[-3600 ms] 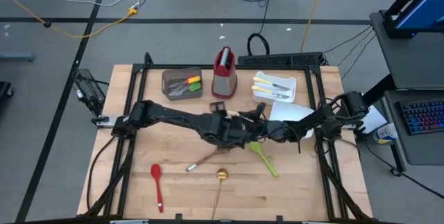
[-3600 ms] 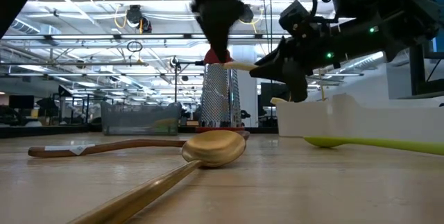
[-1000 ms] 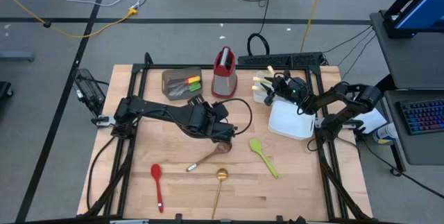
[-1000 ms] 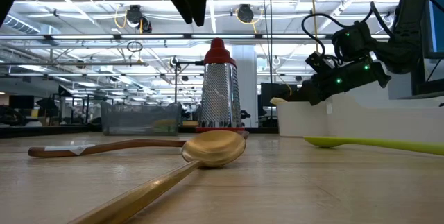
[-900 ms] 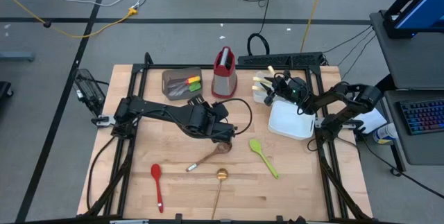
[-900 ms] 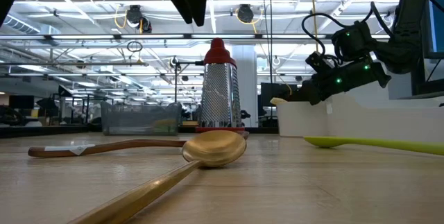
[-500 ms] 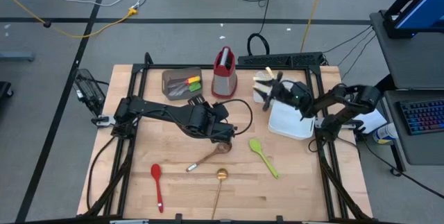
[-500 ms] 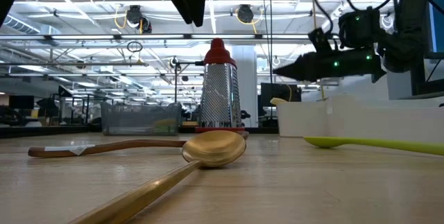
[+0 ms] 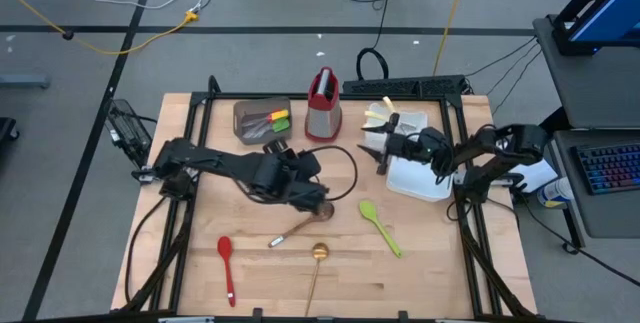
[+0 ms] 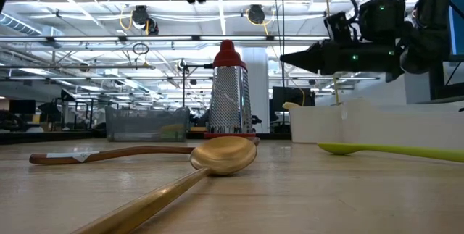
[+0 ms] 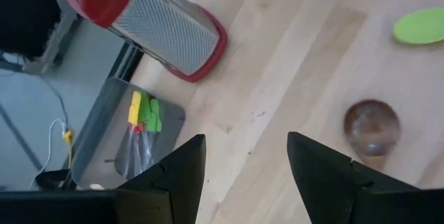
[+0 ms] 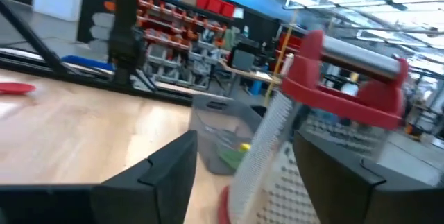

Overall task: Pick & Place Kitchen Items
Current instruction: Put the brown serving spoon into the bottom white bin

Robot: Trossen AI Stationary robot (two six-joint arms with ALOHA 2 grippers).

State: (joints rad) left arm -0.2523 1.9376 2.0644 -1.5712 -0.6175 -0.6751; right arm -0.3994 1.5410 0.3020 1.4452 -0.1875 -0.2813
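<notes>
My left wrist view shows the wooden spoon (image 11: 372, 127) bowl on the boards near the grater (image 11: 149, 26), just past my left gripper (image 11: 246, 165) — jaws wide, empty. My right gripper (image 9: 378, 141) hangs beside the grater by the white tray (image 9: 412, 118) — fingers spread, holding nothing; the tray's contents are hard to make out.

Glossy gold spoon (image 10: 222, 153), wooden table (image 9: 420, 263)

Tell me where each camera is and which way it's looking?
High view: above the table, looking straight down; both arms show.
Low view: at tabletop height, looking across; right gripper above.
Left wrist view: on the left arm, looking down; its fingers show.
Right wrist view: looking sideways past its fingers.
All four share the grater.
</notes>
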